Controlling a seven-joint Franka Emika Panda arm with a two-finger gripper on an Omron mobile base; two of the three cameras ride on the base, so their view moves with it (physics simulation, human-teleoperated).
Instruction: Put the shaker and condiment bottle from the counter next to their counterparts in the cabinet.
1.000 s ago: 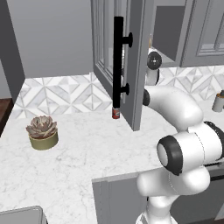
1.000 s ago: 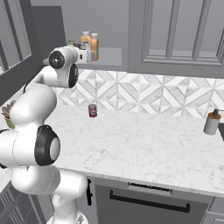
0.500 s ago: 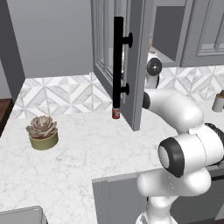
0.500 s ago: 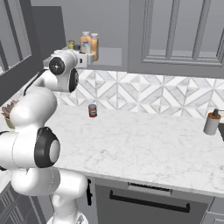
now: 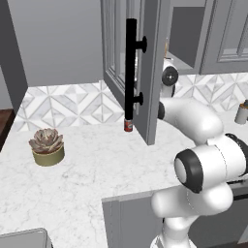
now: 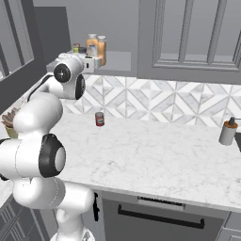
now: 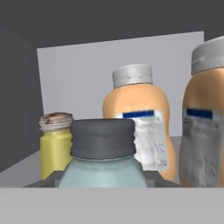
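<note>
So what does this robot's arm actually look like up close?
The arm is made of glossy white rounded segments, thick and tube-like, linked by dark grey ring joints with round black-rimmed end caps. No cables or markings show on it.

no readable text; two orange bottles (image 7: pixel 139 127) in the cabinet (image 7: pixel 105 65) carry grey labels with blue bars, print illegible

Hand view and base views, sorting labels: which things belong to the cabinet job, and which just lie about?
Job: shaker, yellow shaker, left orange bottle, right orange bottle, cabinet.
Lying about: red can, potted succulent, brown-topped grey cylinder.
</note>
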